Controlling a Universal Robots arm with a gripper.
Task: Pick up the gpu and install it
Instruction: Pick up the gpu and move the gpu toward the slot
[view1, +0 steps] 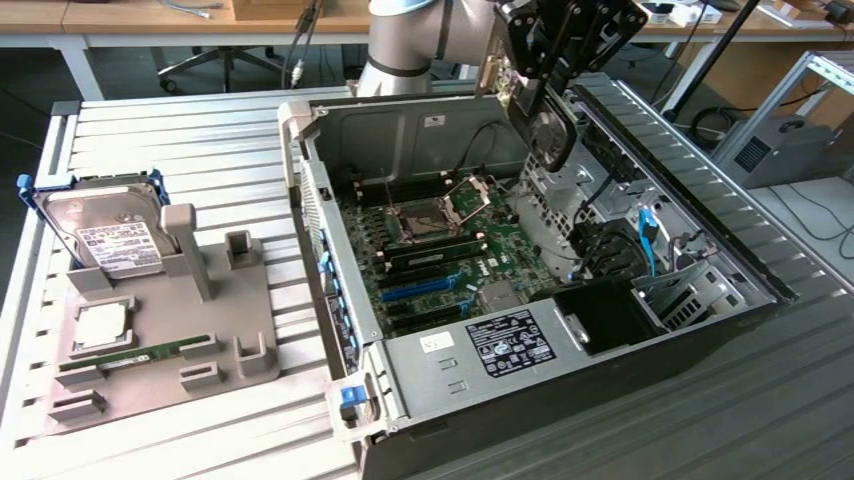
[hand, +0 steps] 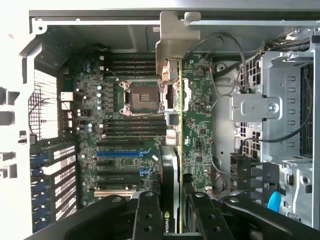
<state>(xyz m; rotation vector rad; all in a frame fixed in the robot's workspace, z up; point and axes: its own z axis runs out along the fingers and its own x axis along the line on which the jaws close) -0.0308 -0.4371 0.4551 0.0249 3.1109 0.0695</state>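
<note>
Tool (view1: 571, 45): pinching the gpu (view1: 545, 125) by one end. The card reaches away from it, silvery bracket (hand: 176, 35) at the far end. Likely held so to leave the connector edge free. You have the gpu hanging over the open computer case (view1: 387, 130), apparently not touching the motherboard (view1: 441, 250). Exterior view: card at one o'clock of the blue slot (view1: 424, 290); hard drive (view1: 114, 240) at nine o'clock of the case.

Hard drive (view1: 114, 238) tilted on grey holder (view1: 230, 330); open PC case (view1: 387, 128) beside.
</note>
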